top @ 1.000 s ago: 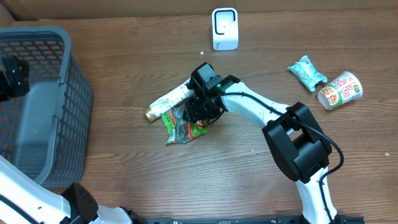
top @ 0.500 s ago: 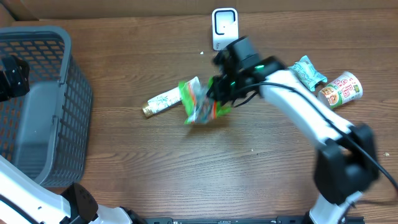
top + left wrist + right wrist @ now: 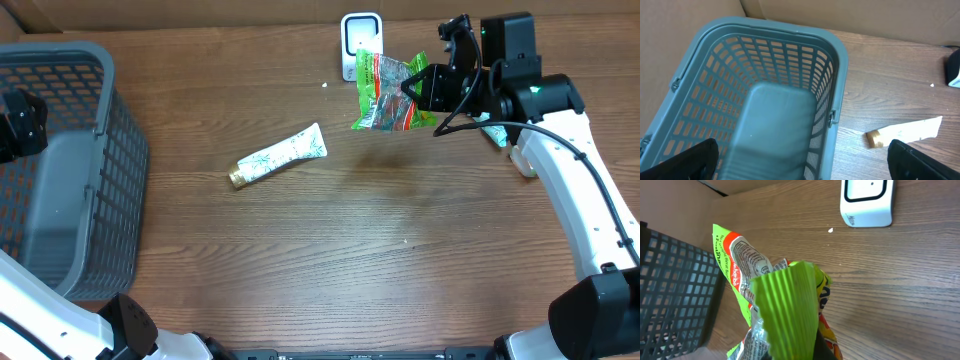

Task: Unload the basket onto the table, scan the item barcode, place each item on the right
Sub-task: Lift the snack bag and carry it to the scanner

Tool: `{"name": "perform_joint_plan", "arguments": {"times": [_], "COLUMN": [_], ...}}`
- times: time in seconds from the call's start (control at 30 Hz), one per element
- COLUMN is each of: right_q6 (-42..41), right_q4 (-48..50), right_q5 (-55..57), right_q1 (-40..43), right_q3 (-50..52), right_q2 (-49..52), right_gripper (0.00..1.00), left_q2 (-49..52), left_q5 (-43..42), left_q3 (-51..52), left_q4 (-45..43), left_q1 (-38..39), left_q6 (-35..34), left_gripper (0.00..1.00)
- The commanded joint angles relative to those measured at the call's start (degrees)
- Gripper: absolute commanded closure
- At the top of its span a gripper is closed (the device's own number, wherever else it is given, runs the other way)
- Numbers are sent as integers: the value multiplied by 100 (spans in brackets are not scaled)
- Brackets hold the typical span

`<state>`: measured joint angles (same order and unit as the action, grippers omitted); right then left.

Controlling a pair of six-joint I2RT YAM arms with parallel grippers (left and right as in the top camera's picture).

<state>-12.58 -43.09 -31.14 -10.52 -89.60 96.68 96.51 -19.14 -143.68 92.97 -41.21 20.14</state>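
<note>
Right hand, clamped on green snack packet, has lifted it off surface, now beside scanner; barcode presentation next. Left hand wide open, idle.

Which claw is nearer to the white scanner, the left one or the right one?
Right. The right claw, holding the green snack bag, is just right of the scanner; the left claw hangs open over the basket, far left.

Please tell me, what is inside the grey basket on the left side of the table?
The left wrist view shows the basket holding nothing, only its bare floor and mesh walls. The nearest end of the floor lies outside the picture, so it cannot be checked.
</note>
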Motion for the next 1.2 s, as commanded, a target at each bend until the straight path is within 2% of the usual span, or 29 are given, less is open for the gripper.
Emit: {"name": "perform_joint_plan", "arguments": {"times": [0.0, 0.23, 0.6, 0.7, 0.77, 0.9, 0.93, 1.1, 1.17], "right_q6": [70, 70, 691, 2105, 3475, 5840, 5958, 7694, 8522], "right_q4": [92, 330, 1080, 1945, 2540, 3617, 3709, 5976, 7521], "right_q5": [-334, -170, 1731, 4092, 4994, 5781, 5840, 6524, 6645], "right_q1": [-22, -22, -382, -863, -1161, -1580, -1596, -1679, -1679], "right_q3": [-74, -74, -79, -76, -76, -76, -76, -76, -79], "right_q2": [-282, -282, -282, -210, -68, 378, 426, 1497, 2111], "right_gripper": [96, 96, 96, 96, 96, 96, 96, 96, 96], "left_q2": [-4, -4, -4, -2, -2, -2, -2, -2, -2], "left_q5": [-79, -79, -79, -79, -79, -79, -79, -79, -79], "left_q3": [0, 0, 0, 0, 0, 0, 0, 0, 0], "left_q4": [-20, -20, -20, -20, -20, -20, -20, -20, -20], "left_q1": [37, 37, 37, 37, 37, 37, 37, 37, 37], "left_q6": [109, 109, 109, 109, 109, 109, 109, 109, 109], "left_gripper": [1, 0, 0, 0, 0, 1, 0, 0, 1]}}
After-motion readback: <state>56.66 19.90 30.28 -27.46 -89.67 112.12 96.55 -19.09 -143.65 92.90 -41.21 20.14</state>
